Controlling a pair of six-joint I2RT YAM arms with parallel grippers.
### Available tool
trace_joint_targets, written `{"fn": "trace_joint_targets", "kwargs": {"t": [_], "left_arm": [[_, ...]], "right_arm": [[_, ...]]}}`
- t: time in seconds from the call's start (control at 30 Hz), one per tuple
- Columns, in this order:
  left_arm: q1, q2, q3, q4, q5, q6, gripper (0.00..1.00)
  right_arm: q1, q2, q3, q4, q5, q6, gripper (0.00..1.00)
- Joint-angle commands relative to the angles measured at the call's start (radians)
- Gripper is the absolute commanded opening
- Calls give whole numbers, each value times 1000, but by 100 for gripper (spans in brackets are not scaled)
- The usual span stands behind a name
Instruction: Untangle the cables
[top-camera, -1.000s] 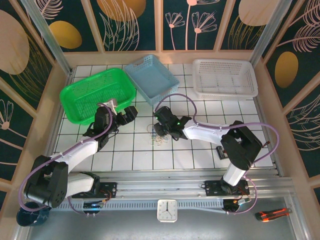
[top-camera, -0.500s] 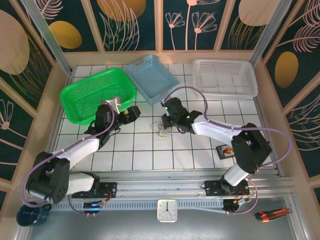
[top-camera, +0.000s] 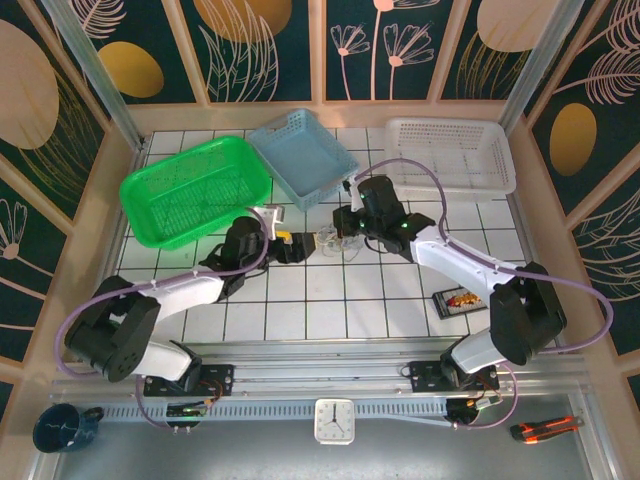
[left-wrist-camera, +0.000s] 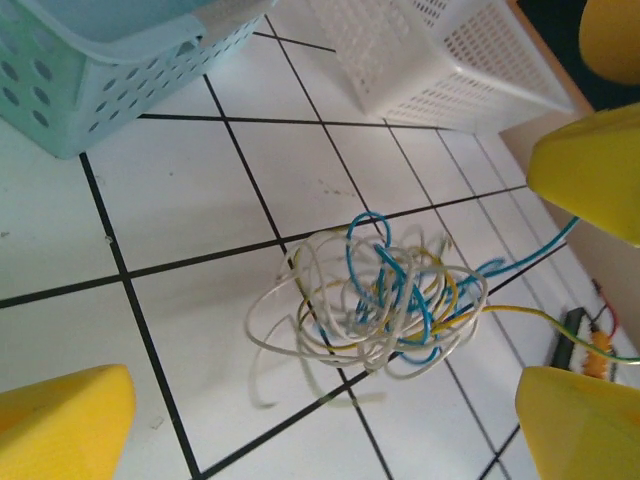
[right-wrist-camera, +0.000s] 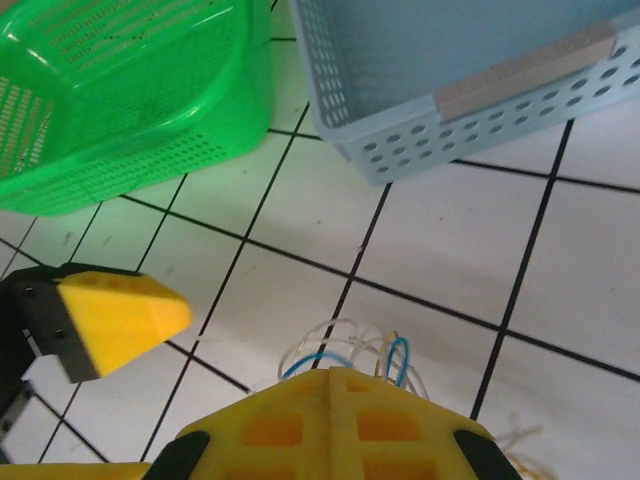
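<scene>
On the tiled tabletop (top-camera: 300, 315) the left end effector (top-camera: 292, 246) is low, and its yellow fingers (left-wrist-camera: 62, 425) are spread wide. Directly in front of it, between the two end effectors, are the cables (left-wrist-camera: 378, 297), one loose clump of white, blue and yellow strands. The right end effector (top-camera: 345, 234) is pressed together and pinches strands at the other side of the clump. Behind both stand a green basket (top-camera: 195, 188), a blue basket (top-camera: 300, 155) and a white basket (top-camera: 448, 155).
</scene>
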Motion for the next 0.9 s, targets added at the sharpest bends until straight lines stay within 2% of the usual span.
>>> {"fn": "trace_joint_targets", "kwargs": {"t": [0.0,0.27,0.6,0.87], "left_arm": [[-25,36,31,86,-82,107,97],[-47,47,16,173,-111,170,96],[-79,56,-37,238,-68,220,96],[-138,140,-9,279,-79,248,96]], "right_arm": [[-5,-26,-29,54,-62,49,0],[0,-35,-91,118,-112,109,0],[3,-50,-92,123,-124,122,0],[13,-71,-95,129,-131,141,0]]}}
